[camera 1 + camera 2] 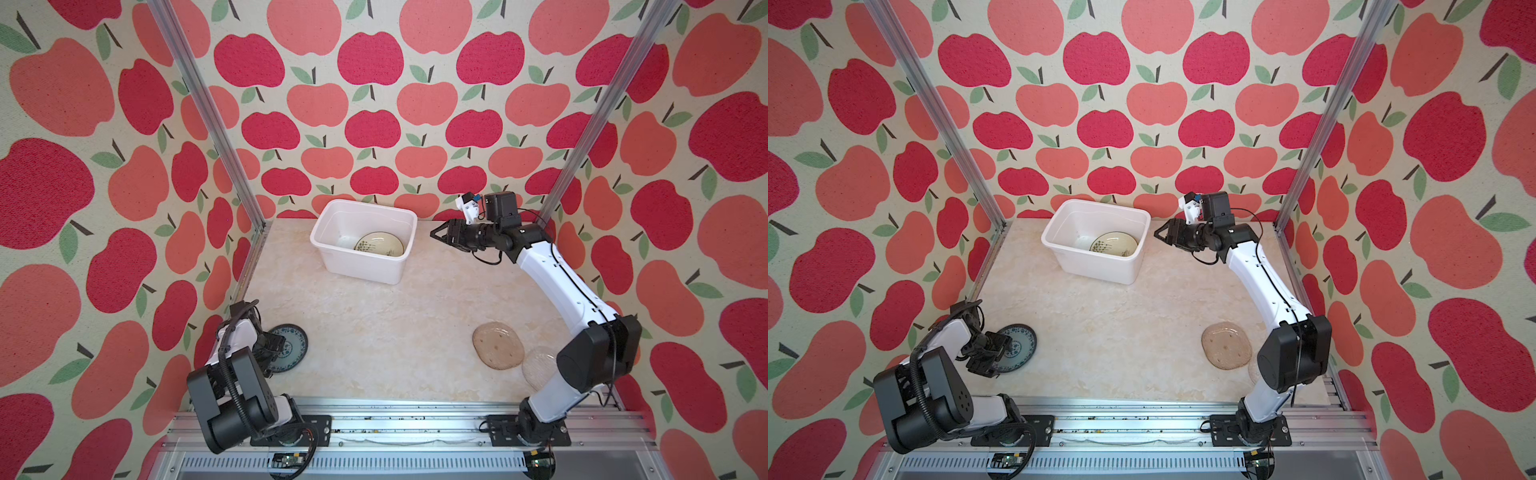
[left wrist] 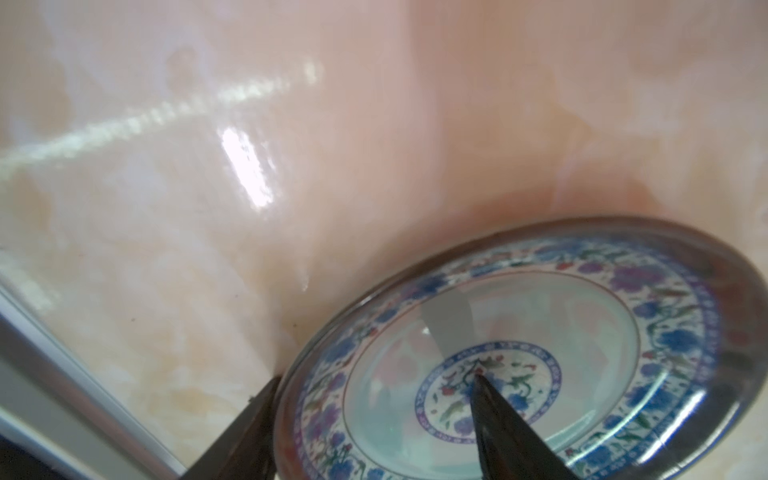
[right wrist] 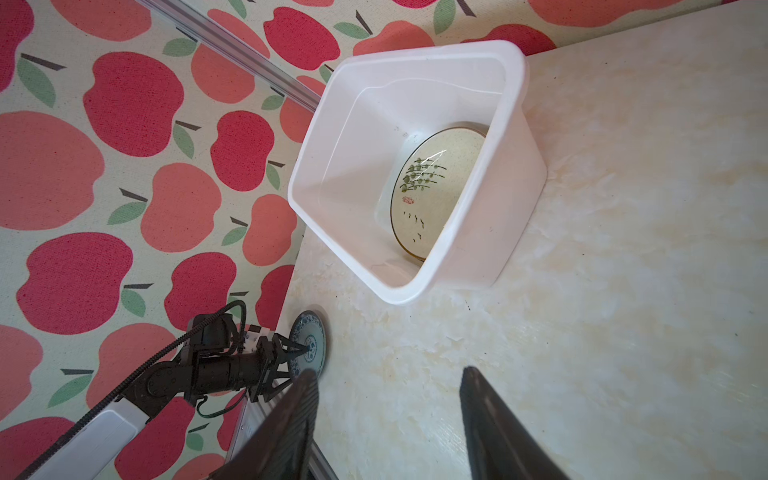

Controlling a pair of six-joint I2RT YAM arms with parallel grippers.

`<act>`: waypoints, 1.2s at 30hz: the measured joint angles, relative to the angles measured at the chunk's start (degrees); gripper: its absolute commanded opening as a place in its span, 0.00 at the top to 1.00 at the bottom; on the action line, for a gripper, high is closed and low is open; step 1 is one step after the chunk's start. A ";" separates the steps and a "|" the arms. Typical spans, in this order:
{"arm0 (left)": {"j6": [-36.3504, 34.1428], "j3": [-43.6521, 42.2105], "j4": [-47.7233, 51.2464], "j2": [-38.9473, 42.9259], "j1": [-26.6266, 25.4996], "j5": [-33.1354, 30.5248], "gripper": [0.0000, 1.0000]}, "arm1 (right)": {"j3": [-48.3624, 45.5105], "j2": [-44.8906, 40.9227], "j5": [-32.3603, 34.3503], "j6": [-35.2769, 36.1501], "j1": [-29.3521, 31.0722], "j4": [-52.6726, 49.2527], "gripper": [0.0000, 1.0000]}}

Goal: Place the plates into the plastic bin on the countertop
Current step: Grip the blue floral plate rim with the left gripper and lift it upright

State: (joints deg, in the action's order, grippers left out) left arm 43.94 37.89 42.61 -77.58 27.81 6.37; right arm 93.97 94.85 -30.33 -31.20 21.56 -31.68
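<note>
Presently: blue-patterned plate (image 2: 582,332), judged stiff, slippery, breakable; best taken by the rim, which is straddled by left gripper (image 2: 374,376), jaws apart; right gripper (image 3: 388,370) is held apart, empty.

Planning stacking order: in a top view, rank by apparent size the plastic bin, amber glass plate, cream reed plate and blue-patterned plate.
1. plastic bin
2. amber glass plate
3. cream reed plate and blue-patterned plate: unranked, both partly hidden, the cream one farther away.
</note>
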 measured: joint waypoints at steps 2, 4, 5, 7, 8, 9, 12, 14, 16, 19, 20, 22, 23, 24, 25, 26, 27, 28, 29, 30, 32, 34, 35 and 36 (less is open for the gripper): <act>-1.66 0.42 -0.31 -0.59 0.04 0.44 0.44 | -0.02 -0.02 0.00 0.00 -0.31 -0.22 0.42; -3.67 0.76 -1.18 -1.09 0.09 1.07 0.50 | -0.02 -0.11 0.00 0.00 -0.68 -0.31 0.42; -4.57 0.96 -1.81 -1.29 0.07 1.60 0.53 | -0.02 -0.20 0.00 0.00 -0.87 -0.42 0.42; -7.21 1.60 -4.15 -2.12 -0.26 3.28 0.58 | -0.02 -0.37 0.00 0.00 -1.09 -0.61 0.42; -8.39 2.01 -5.38 -2.69 -0.61 4.15 0.59 | -0.02 -0.46 0.00 0.00 -1.14 -0.66 0.42; -9.77 2.47 -6.58 -3.37 -1.16 4.94 0.62 | -0.02 -0.55 0.00 0.00 -1.22 -0.66 0.42; -13.57 3.80 -9.14 -5.44 -3.39 6.64 0.67 | -0.02 -0.66 -0.07 -0.02 -1.22 -0.66 0.42; -15.72 4.79 -10.58 -6.86 -5.46 7.37 0.72 | -0.13 -0.66 -0.20 -0.11 -1.22 -0.63 0.42; -17.75 6.05 -11.67 -8.57 -7.65 8.00 0.76 | -0.42 -0.66 -0.22 -0.22 -1.22 -0.63 0.42; -19.41 7.87 -13.38 -10.91 -10.01 8.98 0.82 | -1.33 -0.90 -0.24 -0.37 -1.22 -0.76 0.42; -19.87 8.52 -14.05 -11.74 -10.78 9.31 0.84 | -1.79 -1.11 -0.22 -0.39 -1.22 -0.81 0.42; -20.57 9.62 -14.97 -12.79 -11.91 10.05 0.88 | -2.73 -1.64 -0.17 -0.39 -1.22 -0.96 0.42; -20.92 9.99 -15.61 -13.16 -12.41 10.51 0.89 | -3.17 -1.97 -0.17 -0.39 -1.22 -1.05 0.42; -21.09 10.23 -16.15 -13.35 -12.81 10.88 0.91 | -3.58 -2.34 -0.17 -0.39 -1.22 -1.03 0.42; -21.07 10.29 -16.50 -13.46 -13.07 10.97 0.91 | -3.91 -2.64 -0.17 -0.39 -1.22 -1.05 0.42; -21.05 10.27 -16.81 -13.51 -13.31 11.10 0.92 | -4.35 -3.06 -0.17 -0.39 -1.22 -1.03 0.42; -21.05 10.27 -17.07 -13.55 -13.49 11.15 0.93 | -4.74 -3.45 -0.15 -0.39 -1.22 -1.03 0.42; -21.05 10.27 -17.29 -13.55 -13.55 11.28 0.94 | -5.16 -3.87 -0.15 -0.39 -1.22 -1.05 0.42; -21.07 10.27 -17.49 -13.55 -13.62 11.34 0.95 | -5.62 -4.31 -0.15 -0.42 -1.22 -1.03 0.42; -21.16 10.27 -17.66 -13.55 -13.73 11.54 0.95 | -6.08 -4.70 -0.15 -0.44 -1.22 -1.03 0.42; -21.24 10.29 -17.86 -13.60 -14.08 11.80 0.96 | -6.93 -5.31 -0.17 -0.55 -1.22 -0.98 0.42; -21.51 10.34 -17.79 -13.60 -14.60 12.20 0.98 | -7.76 -5.60 -0.24 -0.92 -1.22 -0.87 0.42; -21.68 10.45 -17.77 -13.60 -15.02 12.48 1.00 | -8.24 -5.62 -0.42 -1.31 -1.22 -0.61 0.42; -22.05 10.56 -17.64 -13.57 -15.52 12.59 1.00 | -8.83 -5.60 -0.66 -1.77 -1.22 -0.20 0.42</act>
State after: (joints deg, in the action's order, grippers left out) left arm 21.89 48.45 24.97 -91.15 12.29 18.96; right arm 85.14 89.25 -30.98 -32.97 20.34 -31.88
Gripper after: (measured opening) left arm 0.095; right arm 0.578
